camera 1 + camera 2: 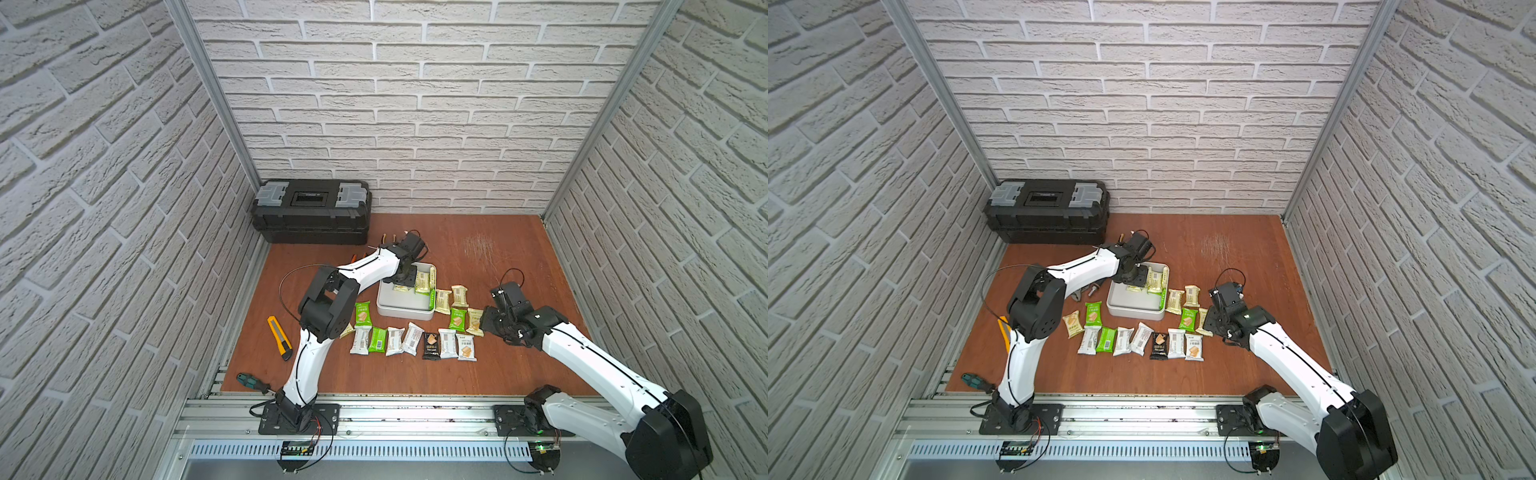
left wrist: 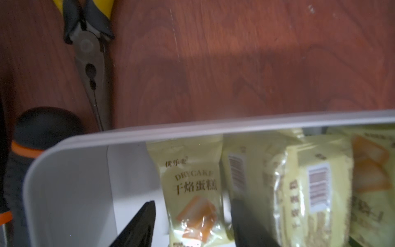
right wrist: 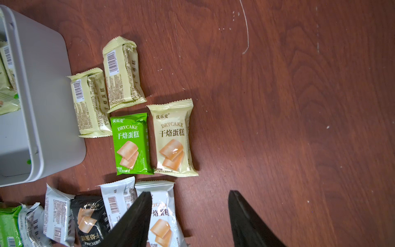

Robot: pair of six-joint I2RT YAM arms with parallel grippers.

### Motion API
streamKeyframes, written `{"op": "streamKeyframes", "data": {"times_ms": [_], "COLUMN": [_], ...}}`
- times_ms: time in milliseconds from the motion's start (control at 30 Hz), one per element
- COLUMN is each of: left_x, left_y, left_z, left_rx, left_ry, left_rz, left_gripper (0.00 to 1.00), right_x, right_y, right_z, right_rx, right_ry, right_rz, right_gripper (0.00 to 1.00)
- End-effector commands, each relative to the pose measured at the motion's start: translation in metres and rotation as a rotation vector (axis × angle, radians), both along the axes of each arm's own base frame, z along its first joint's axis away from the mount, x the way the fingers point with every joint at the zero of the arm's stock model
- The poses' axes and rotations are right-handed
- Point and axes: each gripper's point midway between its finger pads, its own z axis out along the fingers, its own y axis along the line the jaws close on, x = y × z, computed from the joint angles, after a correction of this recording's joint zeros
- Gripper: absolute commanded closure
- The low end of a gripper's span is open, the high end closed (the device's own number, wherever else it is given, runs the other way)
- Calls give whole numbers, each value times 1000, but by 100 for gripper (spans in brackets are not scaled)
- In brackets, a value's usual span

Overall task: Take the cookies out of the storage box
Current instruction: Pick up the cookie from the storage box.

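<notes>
Farther from the lens, the left gripper [image 2: 192, 201] reaches down into the storage box [image 2: 192, 128] with its jaws moderately open, straddling one pale yellow cookie [image 2: 192, 188]. We note that this packet lies flat on the box floor, its far end against the box wall that faces away from the robot. Its long axis runs in line with the fingers, so we judge that the jaws will close across the short width. One finger [image 2: 241, 218] sits just beside the packet's edge; white floor shows between the packet and the opposite finger. We therefore read the packet as framed, not yet clamped.

Further packets [image 2: 316, 188] stand on edge beside it, deeper along the same wall. We expect a clean lift only if the closing finger does not catch this neighbour.

Outside the box, the removed cookies [image 1: 415, 340] lie in rows along its near side and its right side. The right gripper [image 3: 189, 192] hovers over those to the right of the box, jaws open and empty. The right arm is clearly the nearer one.
</notes>
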Motion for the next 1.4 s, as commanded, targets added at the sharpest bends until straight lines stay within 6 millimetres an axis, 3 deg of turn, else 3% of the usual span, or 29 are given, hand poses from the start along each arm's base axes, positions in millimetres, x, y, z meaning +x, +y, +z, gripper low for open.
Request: {"op": "streamKeyframes", "data": {"times_ms": [0, 333, 633, 933, 1100, 1367], "left_x": [1, -3, -2, -4, -16, -35], "left_y": [8, 9, 11, 9, 8, 24], "left_z": [-6, -23, -24, 2, 24, 50], "left_rx": [35, 46, 55, 47, 36, 23], "left_ry": [18, 52, 48, 6, -23, -59], "left_rz": [40, 74, 89, 68, 41, 50], "left_gripper": [41, 53, 58, 62, 62, 63], "right_x": [1, -1, 0, 1, 3, 7], "right_y": [-3, -4, -4, -4, -2, 2], "right_z": [0, -3, 2, 6, 4, 6], "right_rx": [-4, 6, -2, -7, 2, 10], "right_ry": [-18, -22, -27, -33, -34, -36], "right_rz": [-19, -27, -18, -12, -10, 4], "right_gripper": [38, 38, 39, 39, 39, 39]}}
